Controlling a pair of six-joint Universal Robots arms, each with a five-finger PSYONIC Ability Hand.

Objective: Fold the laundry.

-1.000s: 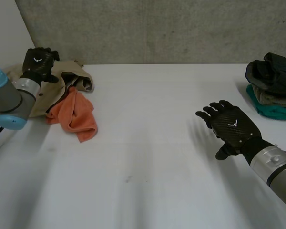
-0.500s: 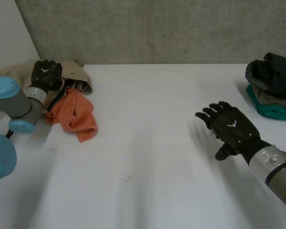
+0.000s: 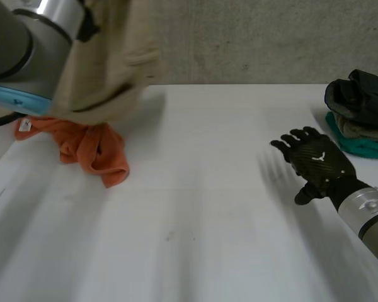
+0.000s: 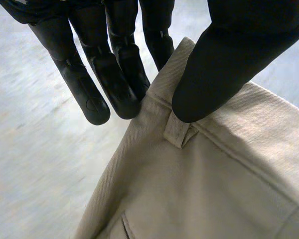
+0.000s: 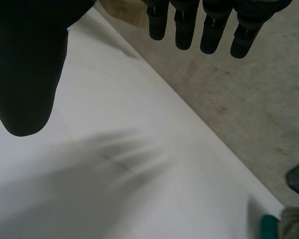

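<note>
Trousers: beige trousers [image 3: 107,63] are in the air over the far left corner of the worktop [image 3: 201,207], hanging from the left hand [image 4: 114,59].
Grip point: the waistband [image 4: 162,92], right at a belt loop [image 4: 178,133].
Left hand: it is clamped on the trousers. The thumb presses on the outer face of the waistband just above the belt loop, and the straight fingers lie behind the band's edge, so the cloth is pinched between them.
Left arm: the left arm [image 3: 16,44] is raised high at the near left, and the trousers hang beside it.
Cloth below the grip: it falls away from the hand in a broad, smooth panel with a pocket seam low down.
Orange cloth: the orange cloth [image 3: 91,151] lies crumpled on the worktop directly under the hanging trousers, with a small white tag [image 3: 25,124] at its left end. Whether the trousers' lowest fold touches it cannot be told.
Right hand: the right hand [image 3: 315,165] hovers over the right side of the worktop, palm down. Its fingers are straight and spread with the thumb out to the side, and it holds nothing.
Stack: a stack [image 3: 359,113] of folded clothes sits at the far right edge of the worktop, black on top, khaki under it and teal at the bottom. It is near the right hand but apart from it.
Worktop: white, and bare between the orange cloth and the right hand.
Wall: a grey concrete wall [image 3: 252,38] runs along the far edge.
</note>
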